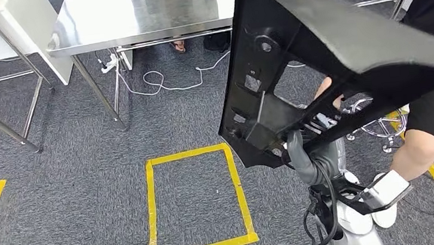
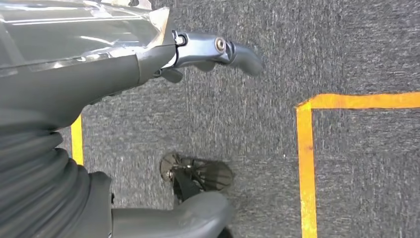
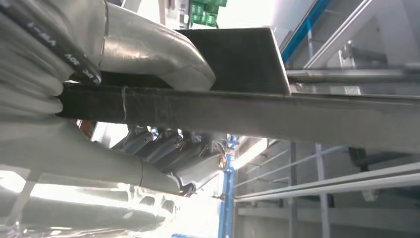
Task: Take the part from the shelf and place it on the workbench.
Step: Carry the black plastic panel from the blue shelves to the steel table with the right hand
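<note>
Looming across the upper right of the head view, the black part (image 1: 293, 61) is already off the shelf and up in the air, carried by the right hand (image 1: 301, 144), which grips its lower edge near the centre-right of the frame. From the right wrist view you can see how: the thick thumb (image 3: 148, 54) lies on one face of the flat black panel (image 3: 237, 57) and the darker fingers (image 3: 168, 151) curl against the other, so the hand is clamped on the part's rim.

The left hand (image 2: 148, 54) hangs down over the grey carpet (image 2: 237, 129) by a yellow tape line (image 2: 306, 168). It holds nothing. One finger (image 2: 223, 49) sticks straight out, though I cannot tell how the rest of them lie.

What matters for setting it down is this: the steel workbench (image 1: 132, 16) sits in the upper left of the head view, ahead of and to the left of the held part, with a yellow taped square (image 1: 195, 202) on the floor in front of it. The part's long axis runs from lower left up to the right edge, tilted steeply, so I'd judge it needs levelling as it goes over. A person (image 1: 432, 78) sits just beside it at the right edge.
</note>
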